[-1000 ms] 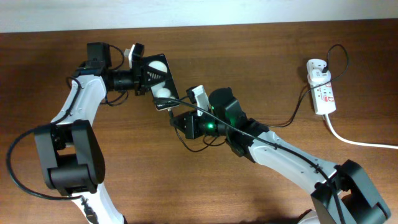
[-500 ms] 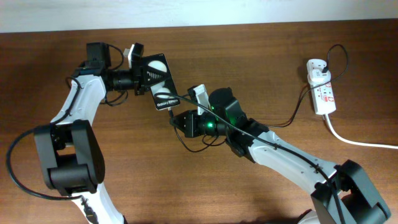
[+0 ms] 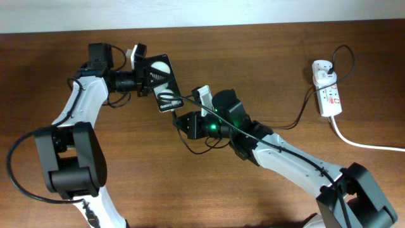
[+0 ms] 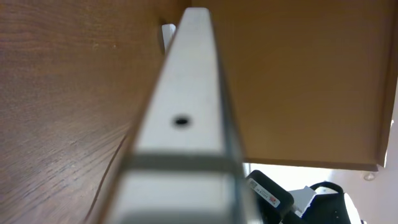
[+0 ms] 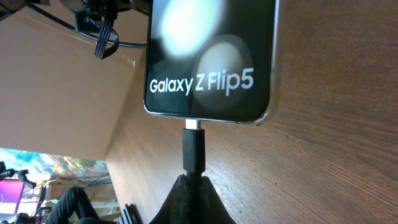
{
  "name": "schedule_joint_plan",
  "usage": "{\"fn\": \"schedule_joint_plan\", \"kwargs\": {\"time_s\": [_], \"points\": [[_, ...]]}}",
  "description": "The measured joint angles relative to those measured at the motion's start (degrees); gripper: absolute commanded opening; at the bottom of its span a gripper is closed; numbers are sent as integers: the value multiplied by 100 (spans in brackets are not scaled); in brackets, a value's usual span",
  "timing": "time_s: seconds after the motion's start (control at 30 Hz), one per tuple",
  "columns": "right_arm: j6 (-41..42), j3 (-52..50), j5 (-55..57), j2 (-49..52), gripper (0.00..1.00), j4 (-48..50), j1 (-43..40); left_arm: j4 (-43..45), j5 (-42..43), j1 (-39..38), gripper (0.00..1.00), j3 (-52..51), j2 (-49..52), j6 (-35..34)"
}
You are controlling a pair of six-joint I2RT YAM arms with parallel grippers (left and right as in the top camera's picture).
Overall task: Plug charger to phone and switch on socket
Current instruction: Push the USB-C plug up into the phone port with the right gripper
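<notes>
The left gripper [image 3: 144, 76] is clamping the phone [image 3: 162, 83] by one long side and holding it up off the table [image 3: 266, 50], its glossy face turning toward the overhead camera with two white glints showing. In the left wrist view the phone [image 4: 183, 118] is filling the frame edge-on, so the fingers themselves are not showing there. The right gripper [image 3: 185, 121] is sitting just below the phone's bottom end, its fingers closing tightly around the black plug tip of the charger [image 5: 193, 148]. In the right wrist view the right gripper [image 5: 189, 185] is pointing the plug straight at the middle of the phone's [image 5: 211, 56] bottom edge, under the lettering [image 5: 210, 82] reading Galaxy Z Flip5. A sliver of metal is showing between plug and phone, so the tip is probably only partly seated. The charger's [image 3: 305, 109] thin black cable is trailing across the table to its white adapter, which is sitting in the socket [image 3: 329, 96] near the right edge, well apart from both arms, with a thick white cord [image 3: 364, 143] running off to the right.
</notes>
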Motion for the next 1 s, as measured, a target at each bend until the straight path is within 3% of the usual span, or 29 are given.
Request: {"fn": "schedule_joint_plan", "kwargs": {"time_s": [0.2,0.37,0.67,0.9,0.93,0.97,1.0], "points": [[9,-20,87,0,4,-74,52,-289,109,-15,0,22,0,1067],[-2,-39,175,0,4,-55,76,-295,417,-50,0,35,0,1353],[-177,-138,186,0,4,372,79,-389,120,-55,0,79,11,444],[-181,-190,197,0,4,603,79,-446,9,-31,0,140,11,251],[-179,-192,197,0,12,619,79,-446,-2,-31,0,142,11,223],[-173,-195,197,0,50,627,79,-444,-4,-26,0,142,11,208],[-199,-186,286,11,78,769,79,-494,2,-26,0,140,11,177]]}}
